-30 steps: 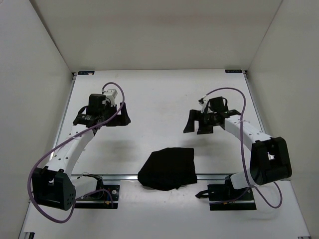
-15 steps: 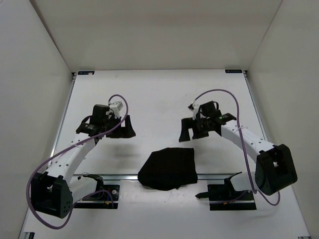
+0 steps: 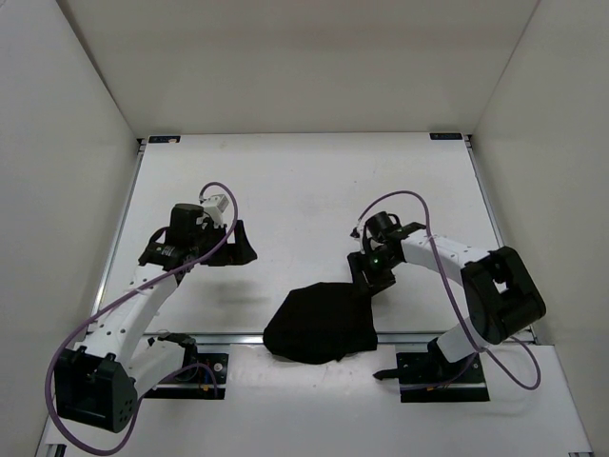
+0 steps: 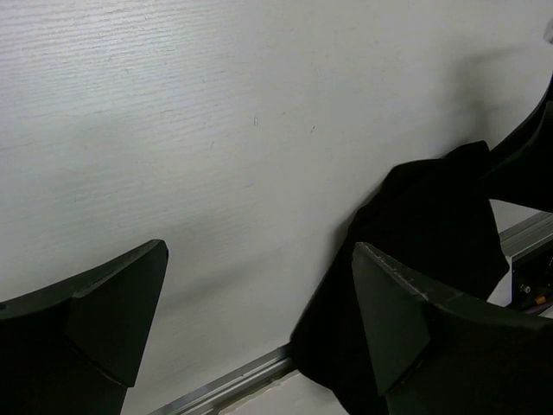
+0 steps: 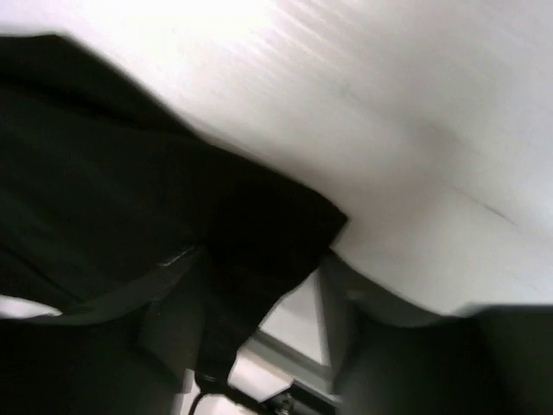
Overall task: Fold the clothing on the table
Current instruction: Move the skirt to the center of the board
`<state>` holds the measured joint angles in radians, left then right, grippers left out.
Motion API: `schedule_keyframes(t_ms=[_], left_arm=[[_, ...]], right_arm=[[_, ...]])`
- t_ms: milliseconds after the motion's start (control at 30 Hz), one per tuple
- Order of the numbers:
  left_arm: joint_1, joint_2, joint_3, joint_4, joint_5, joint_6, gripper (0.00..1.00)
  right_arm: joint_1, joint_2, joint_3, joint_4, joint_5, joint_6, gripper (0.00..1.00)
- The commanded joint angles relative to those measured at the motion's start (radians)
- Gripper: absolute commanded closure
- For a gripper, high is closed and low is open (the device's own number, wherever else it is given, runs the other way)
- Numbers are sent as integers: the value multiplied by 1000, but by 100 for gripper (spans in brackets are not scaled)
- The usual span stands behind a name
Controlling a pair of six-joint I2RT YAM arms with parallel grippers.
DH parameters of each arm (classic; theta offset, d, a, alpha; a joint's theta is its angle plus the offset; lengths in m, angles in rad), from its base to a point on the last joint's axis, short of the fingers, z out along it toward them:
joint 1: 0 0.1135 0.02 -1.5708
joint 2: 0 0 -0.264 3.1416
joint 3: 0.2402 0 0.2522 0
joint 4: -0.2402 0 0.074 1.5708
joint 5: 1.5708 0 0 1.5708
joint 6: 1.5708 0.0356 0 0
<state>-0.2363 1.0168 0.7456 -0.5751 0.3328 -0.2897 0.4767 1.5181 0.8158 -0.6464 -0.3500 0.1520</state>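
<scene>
The clothing (image 3: 319, 324) is a plain black bundle lying at the near edge of the white table (image 3: 295, 181), partly over the metal rail. My right gripper (image 3: 366, 278) is down at its far right corner. In the blurred right wrist view the clothing (image 5: 121, 164) fills the left side. Its corner lies between the fingers of my right gripper (image 5: 259, 270), which stand partly apart with white table showing in the gap. My left gripper (image 3: 240, 246) hovers wide open left of the garment. The left wrist view has the clothing (image 4: 423, 216) behind the right finger (image 4: 406, 320) and nothing held.
A metal rail (image 3: 219, 335) runs along the table's near edge under the garment. Both arm bases (image 3: 200, 373) are bolted just on the near side of it. White walls close in on the left, right and far sides. Purple cables loop from each arm.
My right gripper has swung toward the near edge, down onto the garment's far right corner, with its jaws narrowing. The left arm shifted only slightly and stayed open.
</scene>
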Motion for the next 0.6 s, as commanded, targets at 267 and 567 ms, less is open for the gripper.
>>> schedule_keyframes(t_ms=[267, 567], left_arm=[[5, -37, -8, 17, 8, -17, 2], [18, 55, 98, 37, 3, 18, 1]], right_arm=[[-41, 37, 250, -19, -9, -29, 100], [-219, 240, 1211, -91, -59, -46, 100]])
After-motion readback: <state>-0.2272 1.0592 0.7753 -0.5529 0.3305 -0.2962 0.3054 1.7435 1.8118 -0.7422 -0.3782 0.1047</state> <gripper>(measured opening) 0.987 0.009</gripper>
